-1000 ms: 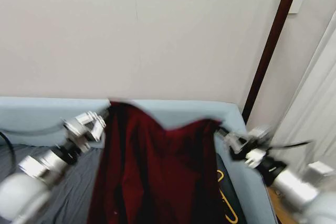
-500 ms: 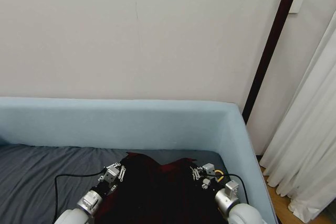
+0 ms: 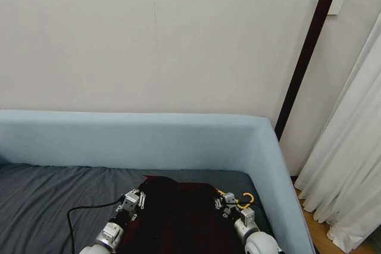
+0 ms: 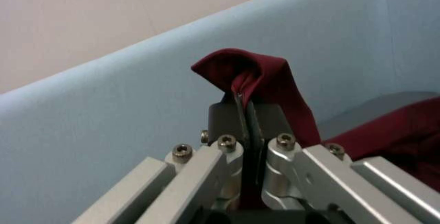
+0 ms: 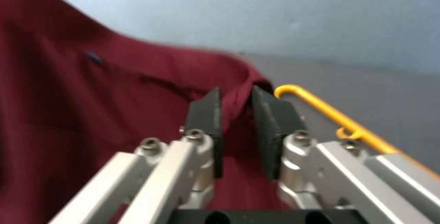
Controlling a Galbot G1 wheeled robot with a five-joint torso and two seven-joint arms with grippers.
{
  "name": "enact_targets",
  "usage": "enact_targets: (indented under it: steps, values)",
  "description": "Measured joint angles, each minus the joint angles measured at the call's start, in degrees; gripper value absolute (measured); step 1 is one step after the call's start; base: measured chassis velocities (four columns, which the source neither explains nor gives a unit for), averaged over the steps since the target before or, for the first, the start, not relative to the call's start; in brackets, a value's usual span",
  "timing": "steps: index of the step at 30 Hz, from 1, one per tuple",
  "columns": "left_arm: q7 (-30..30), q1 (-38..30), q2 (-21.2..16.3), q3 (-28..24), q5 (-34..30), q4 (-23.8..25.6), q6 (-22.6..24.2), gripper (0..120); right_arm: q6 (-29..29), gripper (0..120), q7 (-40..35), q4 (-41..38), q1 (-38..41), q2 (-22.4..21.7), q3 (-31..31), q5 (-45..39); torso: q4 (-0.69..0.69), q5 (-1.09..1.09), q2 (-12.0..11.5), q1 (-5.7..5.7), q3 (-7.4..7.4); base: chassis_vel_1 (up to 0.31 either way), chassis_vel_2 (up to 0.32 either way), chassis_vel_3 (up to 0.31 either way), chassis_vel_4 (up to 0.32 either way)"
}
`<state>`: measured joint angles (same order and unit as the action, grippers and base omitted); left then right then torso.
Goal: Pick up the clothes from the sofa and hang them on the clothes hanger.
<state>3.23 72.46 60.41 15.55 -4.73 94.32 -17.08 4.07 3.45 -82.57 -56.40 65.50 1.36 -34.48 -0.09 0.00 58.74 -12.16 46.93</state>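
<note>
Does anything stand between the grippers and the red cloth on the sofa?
Nothing visible does. The left gripper is shut on a fold of the red cloth. The right gripper is right at the cloth's edge, with a yellow hook lying beside it, not in between.

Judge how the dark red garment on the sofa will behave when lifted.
Probably floppy: the garment folds over the left gripper's shut fingers. Likely light, held by a small pinch. It may snag the yellow hook beside the right gripper.
</note>
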Motion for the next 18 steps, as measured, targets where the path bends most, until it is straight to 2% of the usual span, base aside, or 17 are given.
enact_targets:
  steps: [2,5,6,9,10,12,13,14,15,18]
  values:
    - [0.2,-0.1,0.0,0.0,0.3,-0.3,-0.1,0,1.8,26,0.1,-1.3,-0.5,-0.5,-0.6,-1.4,0.00,0.00,0.0,0.00,0.00,0.000,0.000,0.000,0.000]
    - [0.4,0.0,-0.8,-0.1,1.3,-1.0,-0.5,0,10.5,43,1.2,-5.3,-2.4,-2.9,-4.0,-4.0,-0.01,0.00,0.0,0.00,-0.01,0.000,0.000,0.000,0.000]
    - [0.4,0.0,-0.8,-0.1,1.3,-1.0,-0.5,0,10.5,43,1.2,-5.3,-2.4,-2.9,-4.0,-4.0,-0.01,0.00,0.0,0.00,-0.01,0.000,0.000,0.000,0.000]
    - [0.5,0.2,-2.0,-0.1,1.3,-1.1,-0.8,0,14.4,54,1.4,-5.2,-3.0,-4.7,-6.3,-1.4,-0.01,0.00,0.0,0.00,-0.01,0.000,0.000,0.000,0.000]
    - [0.5,0.2,-2.3,-0.1,1.3,-1.1,-0.9,0,15.2,59,0.8,-4.7,-3.0,-5.1,-6.9,-0.3,0.00,0.00,0.0,0.00,-0.01,0.000,0.000,0.000,0.000]
    - [0.5,0.2,-2.5,-0.1,1.3,-1.1,-1.0,0,15.8,61,0.2,-3.8,-2.8,-5.4,-7.2,1.0,0.00,0.01,0.0,0.00,0.00,0.000,0.000,0.000,0.000]
    - [0.5,0.2,-2.7,0.0,1.3,-1.1,-1.0,0,15.9,68,-0.1,-2.5,-2.4,-5.6,-7.5,2.7,0.00,0.01,0.0,0.00,0.00,0.000,0.000,0.000,0.000]
    - [0.5,0.2,-2.7,0.0,1.3,-1.1,-1.0,0,15.9,68,-0.1,-2.5,-2.4,-5.6,-7.5,2.7,0.00,0.01,0.0,0.00,0.00,0.000,0.000,0.000,0.000]
    - [0.6,0.2,-2.9,0.0,1.2,-0.9,-1.0,0,15.9,76,-0.4,-0.2,-1.4,-5.8,-7.9,5.5,0.00,0.00,0.0,0.00,0.00,0.000,0.000,0.000,0.000]
    - [0.6,0.3,-3.1,0.0,1.1,-0.5,-1.0,0,16.1,86,-1.1,2.0,-0.4,-5.5,-7.9,7.3,0.01,0.00,0.0,0.00,0.00,0.000,0.000,0.000,0.000]
